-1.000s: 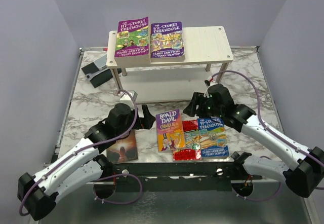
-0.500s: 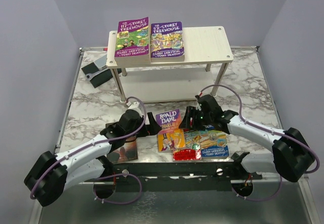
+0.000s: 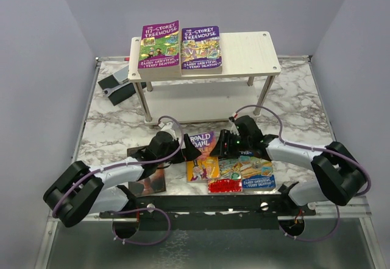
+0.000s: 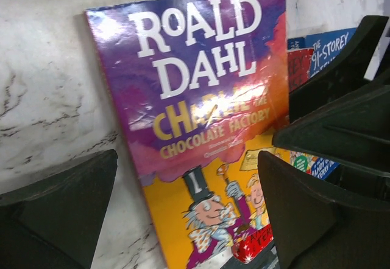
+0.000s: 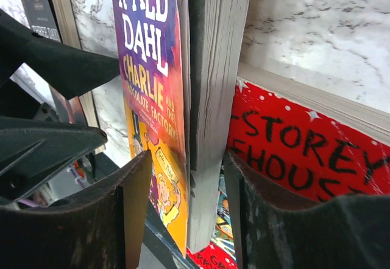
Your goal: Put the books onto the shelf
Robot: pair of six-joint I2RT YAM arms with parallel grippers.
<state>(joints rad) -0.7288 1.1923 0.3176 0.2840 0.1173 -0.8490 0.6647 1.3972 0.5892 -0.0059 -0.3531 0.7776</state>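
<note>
At lower centre of the overhead view, the right gripper point(image 5: 189, 159) straddles the page edge of the Roald Dahl book point(image 5: 152, 68), jaws parted, while the left gripper point(image 4: 187, 159) gapes wide beside it.

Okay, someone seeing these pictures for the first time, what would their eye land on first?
Probably the bright Roald Dahl book near the front edge of the table, with the left gripper spreading its jaws wide over the cover and the right gripper straddling its page edge. Then the two purple Treehouse books lying flat on the top board of the shelf, at its left.
</note>
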